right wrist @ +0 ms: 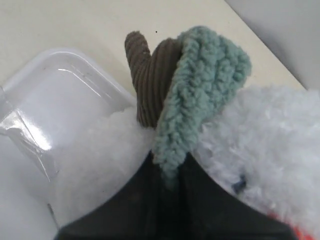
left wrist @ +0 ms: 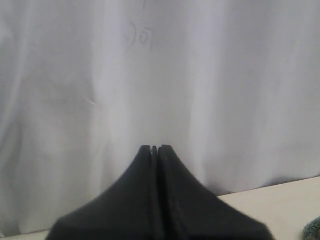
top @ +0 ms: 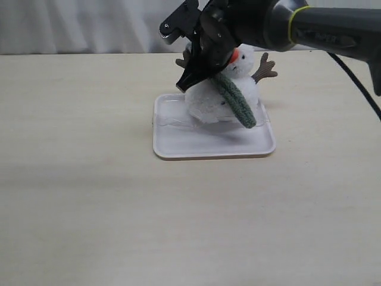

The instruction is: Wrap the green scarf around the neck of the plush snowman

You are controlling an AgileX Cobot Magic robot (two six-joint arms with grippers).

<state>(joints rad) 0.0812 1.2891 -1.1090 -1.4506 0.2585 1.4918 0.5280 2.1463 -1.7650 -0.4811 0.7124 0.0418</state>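
Over the tray [top: 178, 148], from outside: wrapping seemingly mid-step, right gripper [top: 186, 83] neck-high at snowman [top: 208, 107], scarf [top: 238, 104] draped down front. Left wrist: left gripper [left wrist: 156, 149] closed, empty. Right wrist: clamped on scarf's middle beside twig arm [right wrist: 147, 80]; next, probably carry round the back, minding that arm; ample bare table [top: 89, 208] beyond tray rim.

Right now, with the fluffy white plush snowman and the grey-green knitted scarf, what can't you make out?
Neck of the fluffy white plush snowman: exterior view, covered by the black right gripper and the grey-green knitted scarf.
How far the scarf wraps round: hidden behind snowman and gripper in every view.
Snowman's face: right wrist view, cut off by the edge.
Black left gripper whereabouts: left wrist view shows mostly white curtain.
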